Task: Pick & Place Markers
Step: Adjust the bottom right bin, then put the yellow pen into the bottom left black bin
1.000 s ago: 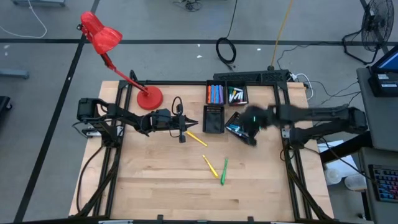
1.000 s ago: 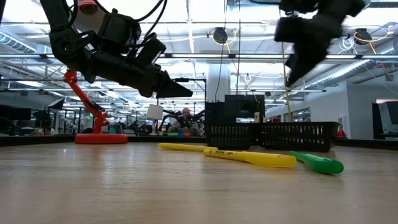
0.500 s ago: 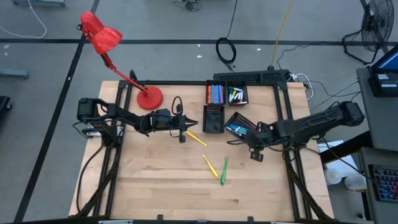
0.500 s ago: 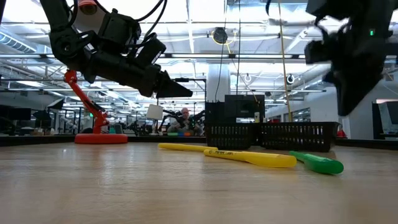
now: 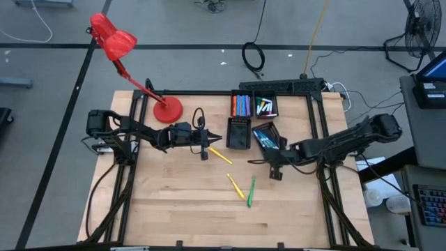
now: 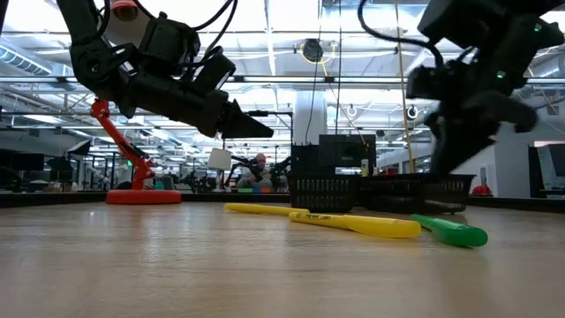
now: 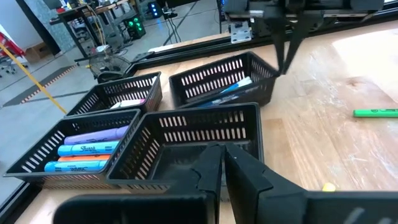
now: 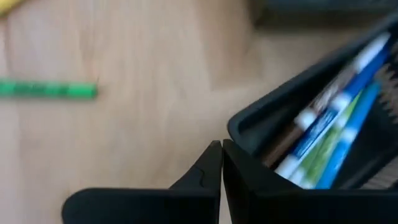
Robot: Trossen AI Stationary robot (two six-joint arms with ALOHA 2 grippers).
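Now my right hand (image 5: 273,167) has swung away from over the loose black bin (image 5: 265,137) near the bench's back edge and come down toward the middle of the bench, fingers clenched together with nothing between them. A second ago it hung blurred above that bin; half a second ago it was out nearer the right edge; it now sits just beside the bin's near corner, lower and closer to the stray markers. I read that as turning the loose bin to straighten it.

Three markers lie loose on the wood: a green marker (image 5: 251,191) and a yellow marker (image 5: 235,184) close together around the middle, and a second yellow marker (image 5: 220,155) further back, near my left hand (image 5: 213,139). That left hand has not moved in this second; it hovers clenched and empty off the empty bin (image 5: 239,133), above the bench.

Sorted markers already fill the blue and orange bin (image 5: 240,105) and the pale-marker bin (image 5: 265,107) at the back edge.

My right wrist view is smeared by motion, so I cannot count what lies in the loose bin, only blue, green and white streaks. From table height the bins hide their contents, and I cannot tell how high my right hand hangs over the wood.
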